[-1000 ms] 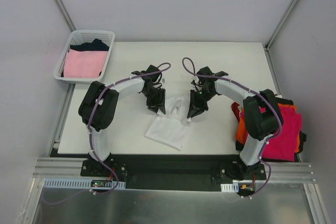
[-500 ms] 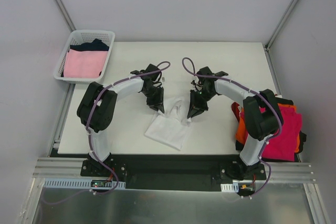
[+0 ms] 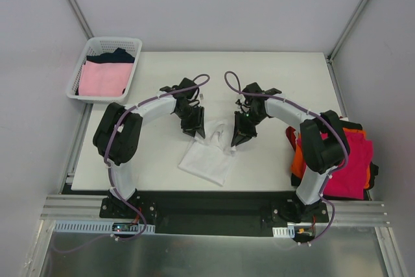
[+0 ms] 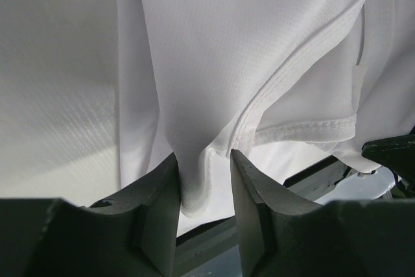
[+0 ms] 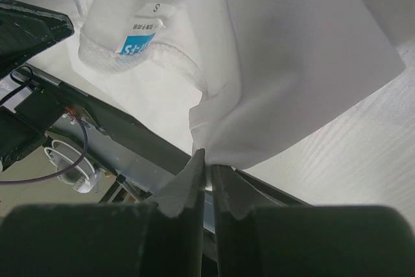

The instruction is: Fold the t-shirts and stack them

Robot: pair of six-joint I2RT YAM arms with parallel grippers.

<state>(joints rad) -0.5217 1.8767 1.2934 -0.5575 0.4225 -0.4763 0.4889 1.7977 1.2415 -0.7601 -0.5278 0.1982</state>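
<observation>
The white table [image 3: 279, 76] has a smooth, faintly grained top. At lower centre lies the white t-shirt [image 3: 207, 160], a fine-meshed knit with stitched hems, part flat and part gathered up between the two arms. At the right edge is a pile with a magenta-red t-shirt [image 3: 353, 160] over an orange t-shirt [image 3: 298, 160]. At upper left, a white plastic lattice basket [image 3: 91, 47] holds a pale pink t-shirt [image 3: 104, 79] and a dark t-shirt [image 3: 117, 55].

The left gripper [image 4: 204, 157] has its fingers apart, with a hanging fold of the white cloth loose between them. The right gripper [image 5: 207, 160] has its fingers nearly together, pinched on a thin edge of the same shirt.

The neck label [image 5: 139, 37] reads "S"; the writing on its blue patch is too small to read.

Compared with a second earlier, the left arm's elbow sits slightly further left, and the shirt's outline is much the same.
</observation>
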